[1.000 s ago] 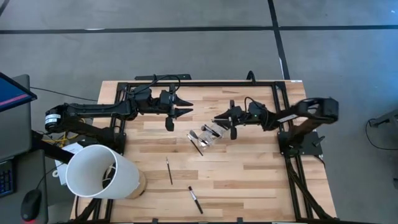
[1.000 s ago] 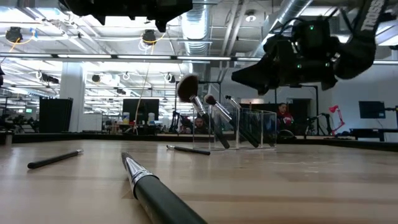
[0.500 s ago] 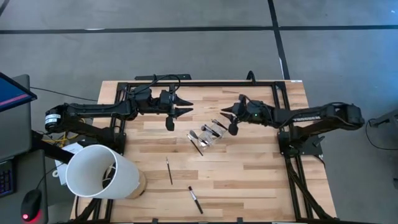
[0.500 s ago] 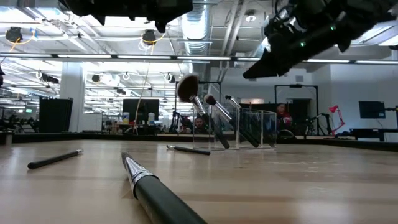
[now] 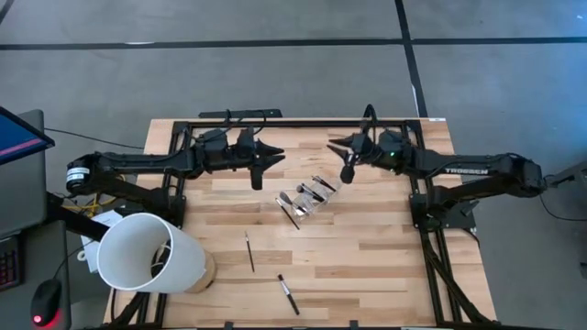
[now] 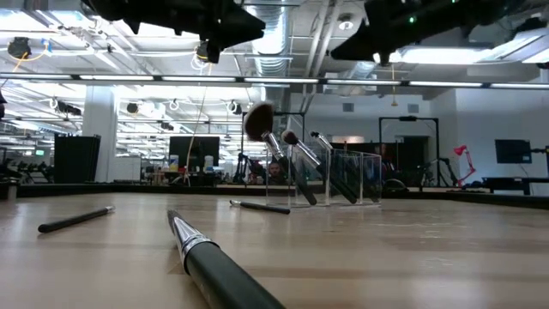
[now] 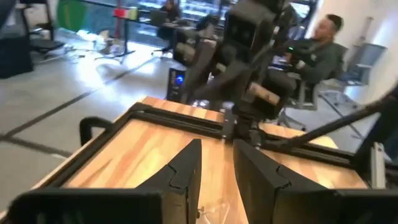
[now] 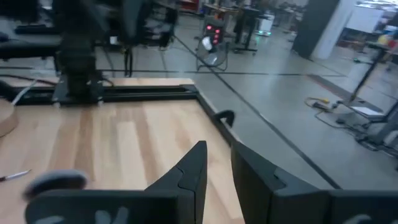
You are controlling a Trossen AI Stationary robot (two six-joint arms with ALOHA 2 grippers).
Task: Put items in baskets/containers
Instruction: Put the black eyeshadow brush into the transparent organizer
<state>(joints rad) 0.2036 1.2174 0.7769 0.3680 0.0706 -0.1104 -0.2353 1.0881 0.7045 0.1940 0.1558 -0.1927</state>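
Both pincers hang above the far half of the pale wooden table (image 5: 367, 247), and we see nothing between either pair of fingers. Our left gripper (image 5: 273, 158) points toward the table's middle; in its wrist view the two dark fingers (image 7: 186, 168) stand a narrow gap apart, empty. Our right gripper (image 5: 336, 145) faces it from the other side, near the far black frame rail (image 5: 303, 124); its fingers (image 8: 189, 171) likewise stand slightly apart with only bare wood showing between them.

Below and between the two pincers, toward the near side, sits the small clear plastic box (image 5: 312, 197). It holds several thin dark-handled makeup brushes (image 6: 296, 167), leaning at a slant with their tips poking out over its open end toward the left gripper's side; the fluffiest black head (image 6: 257, 122) rises highest. One thin stick (image 6: 260, 206) lies on the wood just beside the box.

Well apart from both pincers, on the near part of the table, lie a thin dark pencil-like stick (image 5: 249, 251) and a thicker black brush with a silver ferrule (image 5: 288, 294). Beyond the left gripper's own side, at the near corner, a large white cylinder (image 5: 147, 252) stands upright.
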